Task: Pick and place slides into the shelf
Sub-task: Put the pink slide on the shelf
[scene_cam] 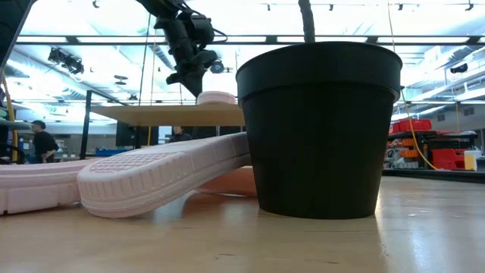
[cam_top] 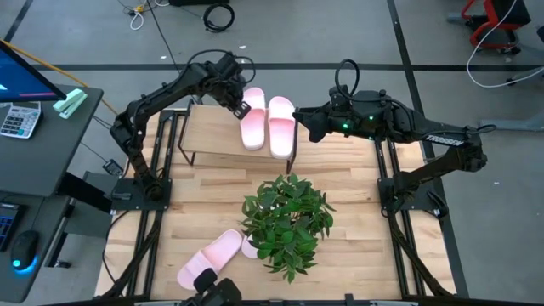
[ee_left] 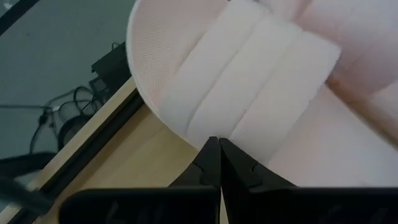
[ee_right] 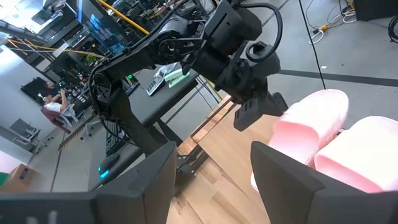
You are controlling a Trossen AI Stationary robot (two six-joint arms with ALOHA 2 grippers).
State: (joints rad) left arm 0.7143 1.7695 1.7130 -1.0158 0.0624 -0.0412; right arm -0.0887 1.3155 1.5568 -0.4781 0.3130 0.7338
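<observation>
Two slides [cam_top: 268, 126] lie side by side on the shelf [cam_top: 217, 134], long axes across the shelf's width. The left end effector [cam_top: 240, 108] hovers at the strap end of the left-hand slide [cam_top: 252, 127], fingers pressed together and holding nothing. The right end effector [cam_top: 304, 121] waits just beside the shelf's right end, fingers spread. Two more slides [cam_top: 212, 257] lie on the bench [cam_top: 357, 246] well apart from the shelf, to the left of the potted plant [cam_top: 286, 221], long axes diagonal. Judged nearer to them: the left arm.
</observation>
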